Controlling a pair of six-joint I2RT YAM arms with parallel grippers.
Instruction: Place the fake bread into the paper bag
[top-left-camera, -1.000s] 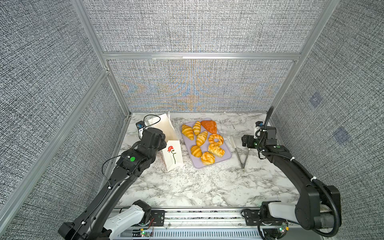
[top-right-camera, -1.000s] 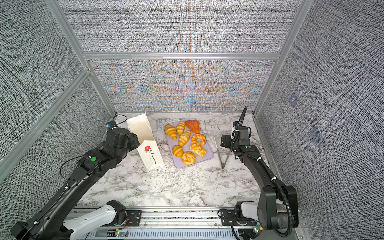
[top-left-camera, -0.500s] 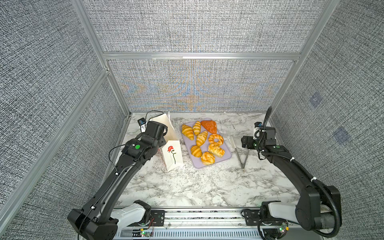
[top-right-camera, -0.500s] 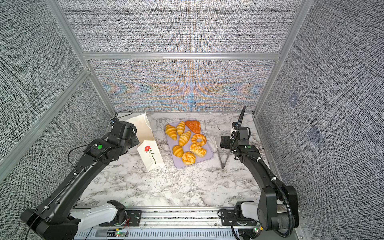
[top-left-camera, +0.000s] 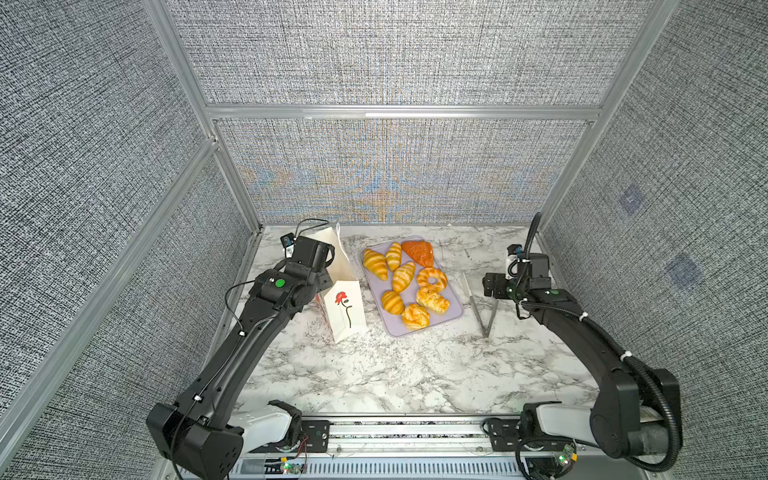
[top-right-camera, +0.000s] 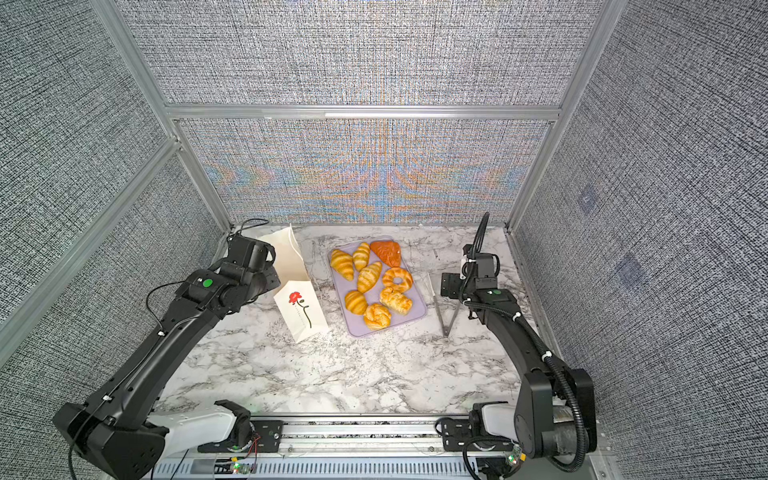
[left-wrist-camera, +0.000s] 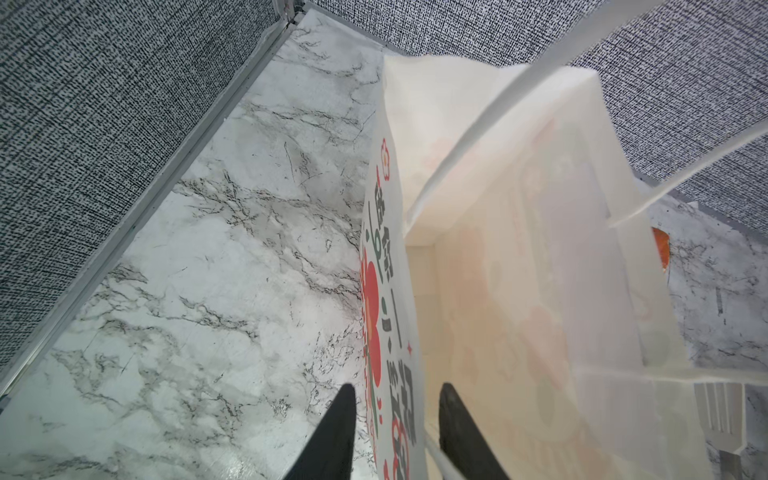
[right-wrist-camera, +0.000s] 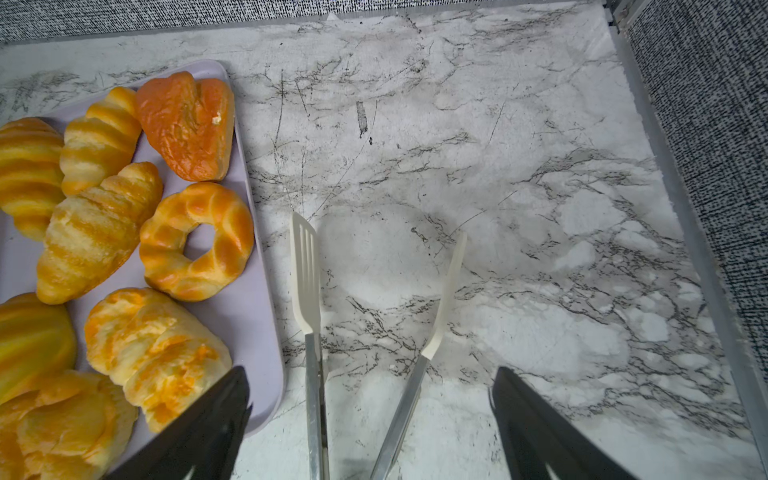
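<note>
Fake bread (top-left-camera: 403, 276): eight glossy golden-yellow toy pastries (striped croissants, one ring, knotted buns, one orange-brown triangular piece), all lying close-packed on a flat lilac tray (top-left-camera: 454, 312) mid-worktop; none in the bag. Judged light, squashy and somewhat slick-skinned; best taken across the thick middle, not the tapered ends. Tall white paper bag (top-left-camera: 348, 311), red flower printed, cord handles, stands upright just beside the tray, mouth open; thin paper, likely to tip or crumple. Left gripper (left-wrist-camera: 397, 386): jaws narrowly apart, one inside and one outside the bag's printed side wall, not visibly pinching it; the tray lies beyond the bag from it. Right gripper (right-wrist-camera: 370, 382): jaws wide apart, empty, poised over steel tongs (right-wrist-camera: 307, 286) with white tips on the white marble worktop (top-left-camera: 374, 374), the bread just beside it.
</note>
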